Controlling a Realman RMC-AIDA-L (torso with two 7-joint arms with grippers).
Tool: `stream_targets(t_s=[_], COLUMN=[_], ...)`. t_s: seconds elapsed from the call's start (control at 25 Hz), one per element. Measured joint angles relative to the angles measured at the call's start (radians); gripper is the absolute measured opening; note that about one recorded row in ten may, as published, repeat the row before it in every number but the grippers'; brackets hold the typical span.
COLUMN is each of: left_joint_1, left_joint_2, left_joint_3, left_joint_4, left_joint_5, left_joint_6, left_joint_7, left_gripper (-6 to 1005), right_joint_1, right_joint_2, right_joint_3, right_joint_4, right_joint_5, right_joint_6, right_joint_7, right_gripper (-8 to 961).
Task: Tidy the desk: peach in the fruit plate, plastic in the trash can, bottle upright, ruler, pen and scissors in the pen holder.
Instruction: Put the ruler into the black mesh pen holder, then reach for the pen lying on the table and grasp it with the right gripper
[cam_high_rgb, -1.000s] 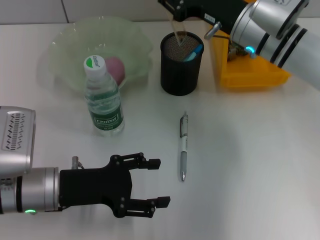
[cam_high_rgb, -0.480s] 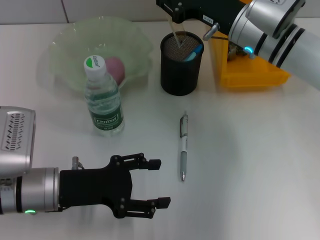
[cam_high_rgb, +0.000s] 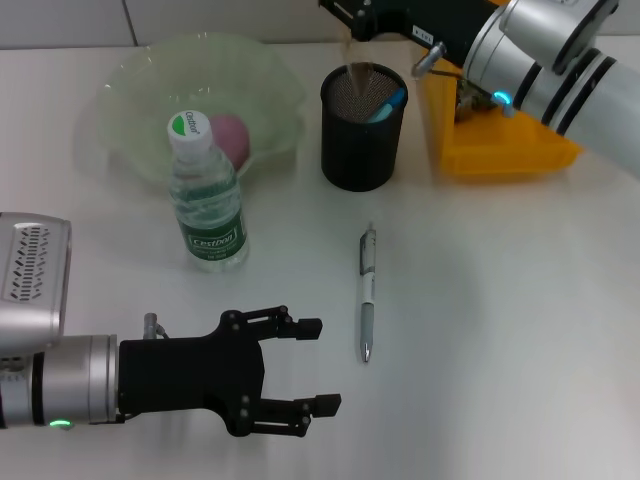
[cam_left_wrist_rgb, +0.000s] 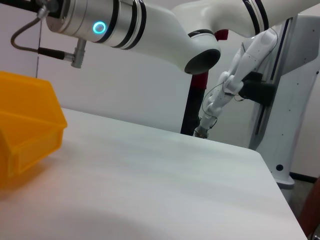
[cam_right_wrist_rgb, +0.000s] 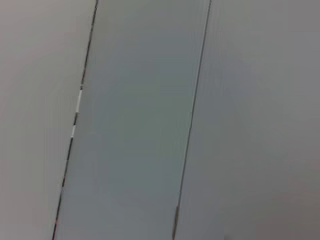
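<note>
You can read only one word here: "Cestbon", printed in white on the green label of the water bottle (cam_high_rgb: 208, 200) standing upright at the near edge of the fruit plate (cam_high_rgb: 130, 90), on the left. Its white cap carries a small green mark (too small to read). Nothing else legible shows in either wrist view.

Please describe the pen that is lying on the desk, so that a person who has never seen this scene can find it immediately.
Start from the black mesh pen holder at the far side of the white desk, beside the yellow bin. Come straight toward the robot: the pen lies flat there, alone on bare desk. It is slim and silver-white, the only loose thin thing, right of the upright water bottle.
</note>
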Motion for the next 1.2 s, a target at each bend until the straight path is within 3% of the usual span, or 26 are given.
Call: stream_targets(t_s=[0.24, 0.44, 0.6, 0.64, 0.68, 0.72, 0.76, 0.88, 0.96, 1.0, 1.04, 1.08, 1.2], left_joint_1=[0.0, 0.0, 0.0, 0.0, 0.0, 0.001, 0.001, 0.002, 0.004, 0.004, 0.004, 0.004, 0.004], left_joint_2=[0.0, 0.0, 0.0, 0.001, 0.001, 0.002, 0.002, 0.003, 0.003, 0.003, 0.003, 0.003, 0.002], left_joint_3=[-0.003, -0.003, -0.003, -0.006, -0.006, -0.007, -0.007, -0.01, -0.011, -0.011, -0.011, -0.011, -0.009], left_joint_4=[0.0, 0.0, 0.003, 0.003, 0.003, 0.003, 0.003, 0.006, 0.009, 0.009, 0.009, 0.009, 0.01], left_joint_5=[0.0, 0.0, -0.001, 0.0, 0.0, 0.0, 0.0, 0.0, 0.0, 0.0, 0.0, 0.0, -0.001], left_joint_6=[0.0, 0.0, 0.0, 0.002, 0.002, 0.004, 0.004, 0.015, 0.024, 0.024, 0.026, 0.026, 0.027], left_joint_7=[0.0, 0.0, 0.0, -0.001, -0.001, -0.001, -0.001, -0.001, -0.001, -0.001, -0.001, -0.001, 0.0], left_gripper=[832, 832, 832, 832, 832, 832, 832, 832, 832, 832, 832, 832, 832], right_joint_1=[-0.011, -0.038, -0.152, -0.232, -0.232, -0.318, -0.318, -0.447, -0.504, -0.513, -0.509, -0.509, -0.448], right_joint_2=[0.0, 0.0, -0.001, -0.008, -0.008, -0.021, -0.021, -0.061, -0.077, -0.075, -0.06, -0.06, -0.021], right_joint_3=[-0.001, -0.001, 0.0, 0.001, 0.001, 0.003, 0.003, 0.029, 0.088, 0.124, 0.192, 0.192, 0.235], right_joint_4=[0.003, -0.017, -0.139, -0.237, -0.237, -0.366, -0.366, -0.639, -0.873, -0.971, -1.163, -1.163, -1.375], right_joint_5=[0.031, 0.031, 0.04, 0.037, 0.037, -0.003, -0.003, -0.208, -0.472, -0.616, -0.91, -0.91, -1.376], right_joint_6=[0.001, -0.027, -0.092, -0.114, -0.114, -0.097, -0.097, 0.024, 0.077, 0.073, 0.018, 0.018, -0.206], right_joint_7=[-0.006, -0.007, 0.034, 0.118, 0.118, 0.269, 0.269, 0.642, 0.981, 1.125, 1.422, 1.422, 1.831], right_gripper=[567, 591, 609, 614, 619, 623, 628, 642, 652, 656, 661, 678, 731])
